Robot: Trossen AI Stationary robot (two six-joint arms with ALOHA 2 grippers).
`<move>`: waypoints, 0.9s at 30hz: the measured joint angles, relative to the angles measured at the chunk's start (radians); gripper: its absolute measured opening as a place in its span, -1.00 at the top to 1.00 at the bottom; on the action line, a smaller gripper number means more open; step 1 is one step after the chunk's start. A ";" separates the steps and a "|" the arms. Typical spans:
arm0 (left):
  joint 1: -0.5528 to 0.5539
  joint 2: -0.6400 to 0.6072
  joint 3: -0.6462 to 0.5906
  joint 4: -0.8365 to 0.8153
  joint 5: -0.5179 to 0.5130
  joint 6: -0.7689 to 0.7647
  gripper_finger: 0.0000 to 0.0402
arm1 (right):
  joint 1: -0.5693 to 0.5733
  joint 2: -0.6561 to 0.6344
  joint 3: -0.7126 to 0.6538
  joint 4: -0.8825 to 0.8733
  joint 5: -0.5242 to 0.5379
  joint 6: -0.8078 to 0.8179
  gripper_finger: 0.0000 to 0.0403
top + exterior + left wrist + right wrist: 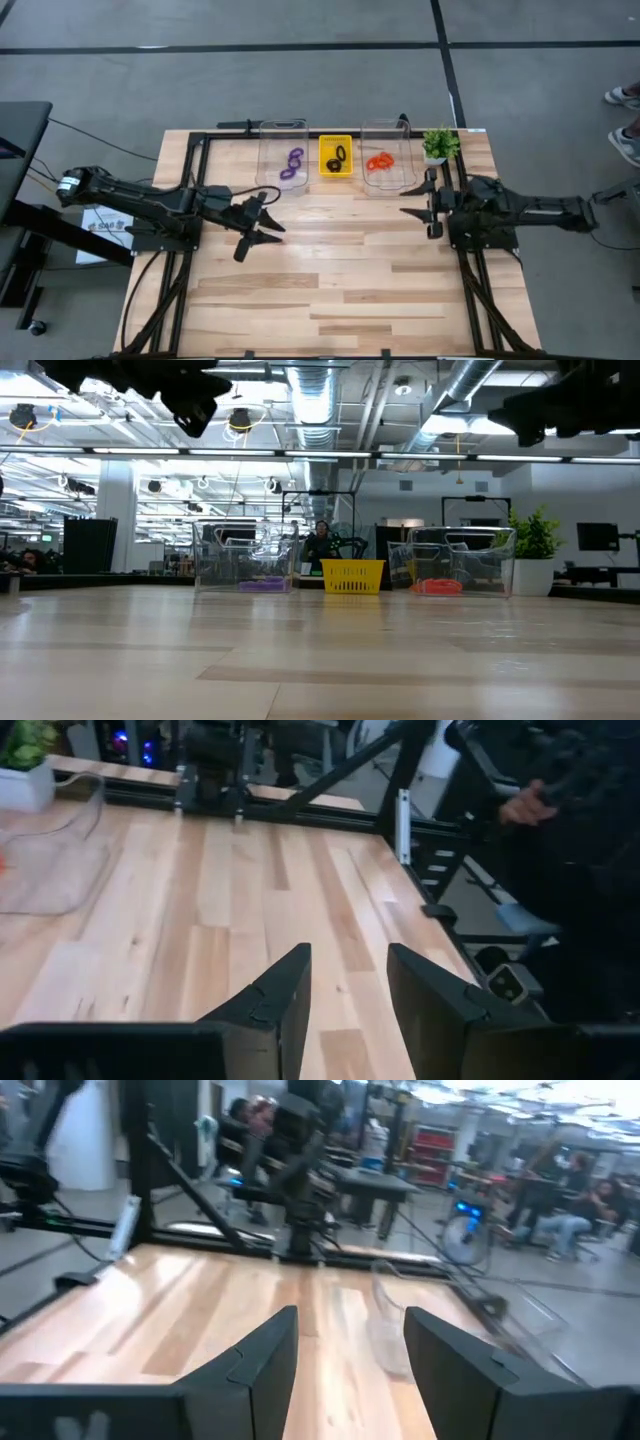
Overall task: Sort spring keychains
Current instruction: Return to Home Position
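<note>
Purple spring keychains [292, 164] lie in the left clear bin [283, 130]. Black ones [338, 157] lie in the yellow tray [337, 172], and orange-red ones [380, 161] in the right clear bin [385, 128]. All three containers stand in a row at the table's far edge. My left gripper [278, 214] hovers open over the table's left half, pointing right, with nothing between its fingers [285, 995]. My right gripper [407, 200] hovers open at the right, pointing left, near the right bin, and its fingers [265, 1355] are also bare.
A small potted plant [438, 145] stands at the far right corner beside the right bin. A black frame [200, 135] runs along the table's sides. The bare wooden top [340, 280] stretches toward the near edge. A person's hand [520, 805] shows beyond the table.
</note>
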 joint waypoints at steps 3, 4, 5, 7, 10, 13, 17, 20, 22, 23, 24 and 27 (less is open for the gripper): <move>-0.016 -0.041 0.000 -0.033 0.000 0.003 0.35 | -0.053 -0.070 0.000 -0.085 -0.012 0.000 0.12; -0.021 -0.057 0.000 -0.041 0.000 0.005 0.35 | -0.067 -0.097 0.000 -0.111 -0.015 0.000 0.12; -0.025 -0.071 0.000 -0.054 0.000 0.005 0.35 | -0.078 -0.122 -0.002 -0.133 -0.019 0.001 0.12; -0.027 -0.095 0.000 -0.070 0.000 0.010 0.35 | -0.096 -0.173 -0.019 -0.139 -0.034 0.009 0.13; -0.026 -0.125 0.000 -0.085 -0.001 0.034 0.35 | -0.114 -0.251 -0.055 -0.143 -0.043 0.023 0.13; -0.026 -0.147 0.000 -0.100 -0.008 0.058 0.35 | -0.137 -0.261 -0.071 -0.164 -0.035 0.047 0.12; -0.016 -0.188 0.000 -0.121 -0.012 0.112 0.35 | -0.156 -0.253 -0.070 -0.206 -0.035 0.077 0.13; -0.002 -0.220 0.000 -0.141 -0.016 0.132 0.35 | -0.155 -0.262 -0.070 -0.231 -0.036 0.095 0.13; 0.009 -0.239 0.000 -0.169 -0.016 0.133 0.35 | -0.150 -0.262 -0.070 -0.247 -0.037 0.105 0.13; 0.016 -0.249 0.000 -0.187 -0.016 0.134 0.35 | -0.146 -0.262 -0.070 -0.250 -0.038 0.106 0.12; 0.026 -0.259 0.000 -0.205 -0.016 0.140 0.35 | -0.141 -0.262 -0.070 -0.249 -0.038 0.108 0.12; 0.059 -0.295 0.000 -0.270 -0.016 0.161 0.35 | -0.120 -0.260 -0.070 -0.250 -0.038 0.114 0.12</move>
